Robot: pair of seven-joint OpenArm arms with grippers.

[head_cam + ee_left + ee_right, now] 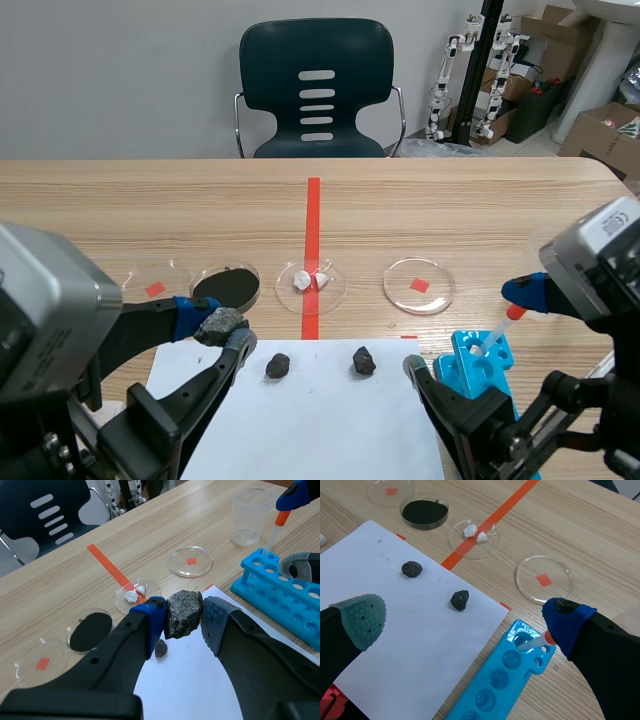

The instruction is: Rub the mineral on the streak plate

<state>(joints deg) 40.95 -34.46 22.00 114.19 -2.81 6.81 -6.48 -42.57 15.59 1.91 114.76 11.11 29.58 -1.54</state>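
Grips the grey speckled mineral (183, 614) between both pads of the left pincer (183, 619), over the far edge of the white sheet (310, 420) and just short of the black disc (228, 287); does not take that disc, lying in a clear dish, for the streak plate, though hard to confirm from here. Shows the right pincer (465, 620) spread wide and holding nothing, over the blue rack (505, 680), its blue pad close to the dropper (540, 642) standing in an end hole; cannot tell whether touching.

For the step in hand: carry the mineral back to the near left of the sheet; lower until a corner, not a flat face, meets the streak plate; press firmly and drag one short straight line on the plate; go gently enough not to shove the plate along the counter (450, 210); grip squarely so nothing twists out of the pads.

Counted: three dark lumps, one gripped and two loose lumps (278, 366) (364, 361) on the sheet; four round dishes in a row, namely two bare dishes (140, 275) (400, 290) over red marks, one under the disc, one with two white pieces (302, 282) (322, 281); one rack; one dropper; one clear beaker (247, 515); one sheet.
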